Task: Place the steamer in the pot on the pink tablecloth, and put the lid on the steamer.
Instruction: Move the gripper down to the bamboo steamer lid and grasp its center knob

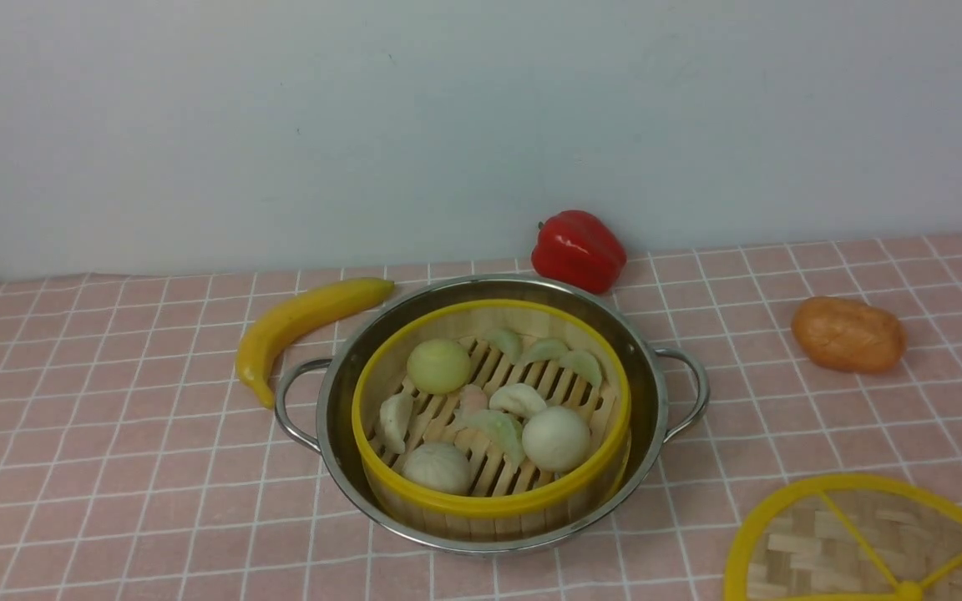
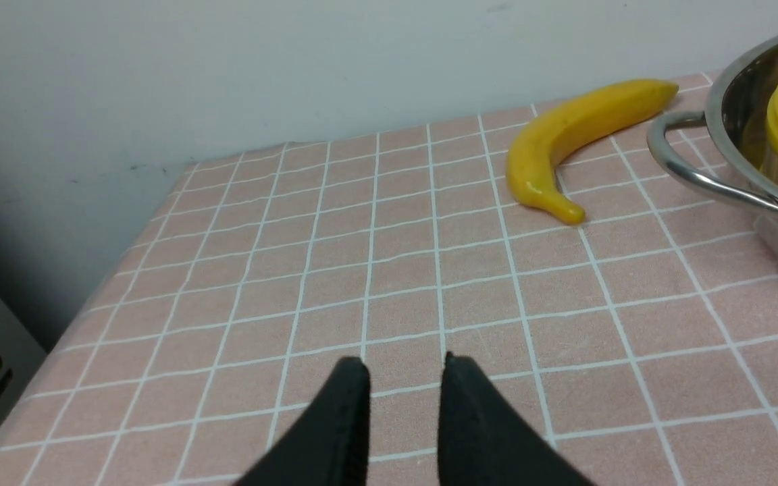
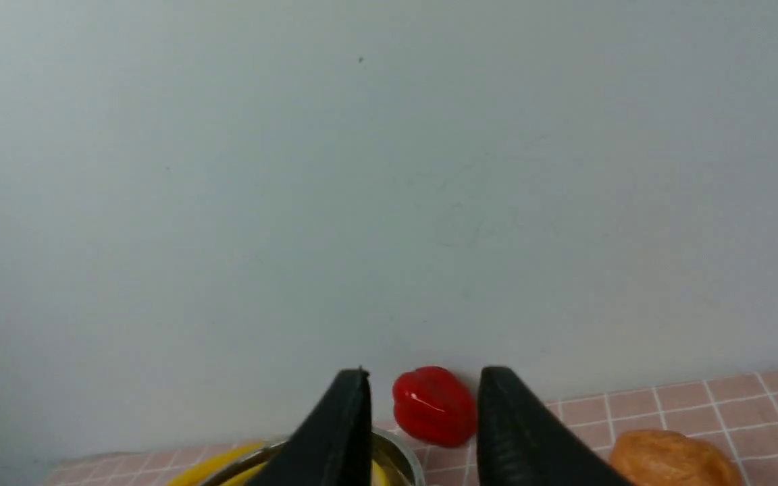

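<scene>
Steamer (image 1: 481, 503) sits inside pot (image 1: 339, 417), frame centre. Lid (image 1: 815, 542) lies lower right on tablecloth (image 1: 113, 434). Left gripper (image 2: 402, 359) and right gripper (image 3: 423, 371): jaws parted, holding nothing.

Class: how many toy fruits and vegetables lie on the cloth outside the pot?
3: banana left of the pot, red pepper behind it, orange-brown potato to its right. None seems hidden.

Pink tablecloth (image 1: 113, 467) (white grid), yellow-rimmed steamer (image 1: 489, 502).
</scene>
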